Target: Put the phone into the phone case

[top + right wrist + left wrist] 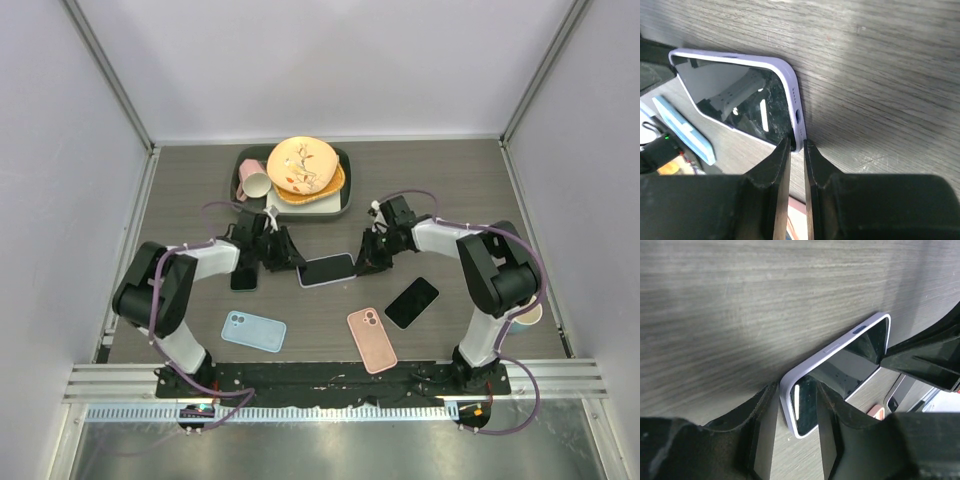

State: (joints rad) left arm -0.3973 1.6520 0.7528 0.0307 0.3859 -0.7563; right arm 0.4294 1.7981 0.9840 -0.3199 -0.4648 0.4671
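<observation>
Top external view: phone [327,270] lies screen-up mid-table between my arms, lavender case [794,97] wrapped round its edge. Right gripper [797,144] is nearly closed, pinching the case rim at the port end. Left gripper [796,392] is about a third open, straddling the other end's corner; can't tell if it grips. Risks: the thin rim pinch could slip or peel the case off that corner. An uneven squeeze from the left could twist the phone or pop a corner out. Long axis runs left-right across the table, slightly skewed, port end pointing at my right arm.
</observation>
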